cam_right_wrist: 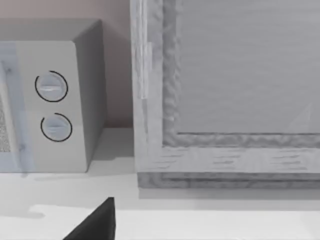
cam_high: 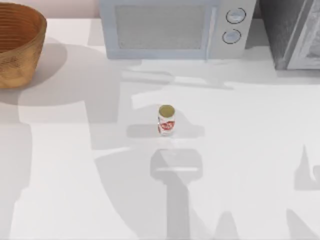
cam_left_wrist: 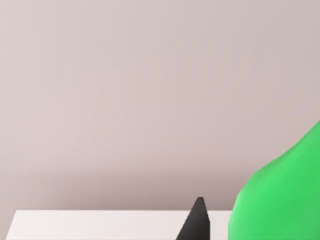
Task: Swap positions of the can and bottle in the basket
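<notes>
1. The can (cam_high: 166,120) is a short white cylinder with red markings and a dull gold top. It stands upright on the smooth white table (cam_high: 250,150), near the middle in the top view, with bare table all round it.
2. The basket (cam_high: 19,44) is round, orange-brown woven wicker with ribbed sides. It sits at the table's far left corner, well apart from the can, cut off by the picture's edge. What lies inside it I cannot make out.
3. The bottle (cam_left_wrist: 280,195) appears in the left wrist view as a bright green, glossy, rounded plastic mass very close to the camera, beside a dark pointed fingertip (cam_left_wrist: 196,222) of the left gripper. Whether that gripper's jaws are open, closed or clamped on the bottle cannot be told. Beyond it are a plain pinkish wall and a strip of white table.
4. The right wrist view shows one dark fingertip (cam_right_wrist: 97,222) of the right gripper over the white table; the state of its jaws cannot be told.
5. A pale grey microwave (cam_high: 175,27) with two round dials stands at the back of the table. To its right is a grey box-like appliance (cam_high: 295,32) with a rough-textured frame.
</notes>
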`<action>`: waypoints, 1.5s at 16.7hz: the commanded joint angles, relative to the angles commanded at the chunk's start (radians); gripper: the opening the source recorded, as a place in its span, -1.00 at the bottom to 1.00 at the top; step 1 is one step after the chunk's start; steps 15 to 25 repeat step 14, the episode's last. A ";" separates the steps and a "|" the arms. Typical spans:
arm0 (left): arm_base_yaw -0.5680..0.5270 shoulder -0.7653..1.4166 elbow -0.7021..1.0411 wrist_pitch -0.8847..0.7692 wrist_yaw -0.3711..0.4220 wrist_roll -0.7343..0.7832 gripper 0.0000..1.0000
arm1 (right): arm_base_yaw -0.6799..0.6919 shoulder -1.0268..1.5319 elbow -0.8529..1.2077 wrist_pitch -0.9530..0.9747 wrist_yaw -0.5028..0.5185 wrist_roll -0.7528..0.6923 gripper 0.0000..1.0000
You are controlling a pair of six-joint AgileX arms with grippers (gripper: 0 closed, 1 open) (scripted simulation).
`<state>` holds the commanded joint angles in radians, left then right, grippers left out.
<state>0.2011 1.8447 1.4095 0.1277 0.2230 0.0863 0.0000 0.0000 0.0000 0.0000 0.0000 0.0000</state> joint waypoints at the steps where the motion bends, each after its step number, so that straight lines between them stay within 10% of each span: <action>1: 0.000 0.000 0.000 0.000 0.000 0.000 -0.10 | 0.000 0.000 0.000 0.000 0.000 0.000 1.00; 8: 0.000 0.000 0.000 0.000 0.000 0.000 0.96 | 0.000 0.000 0.000 0.000 0.000 0.000 1.00; 25: 0.000 0.000 0.000 0.000 0.000 0.000 1.00 | 0.000 0.000 0.000 0.000 0.000 0.000 1.00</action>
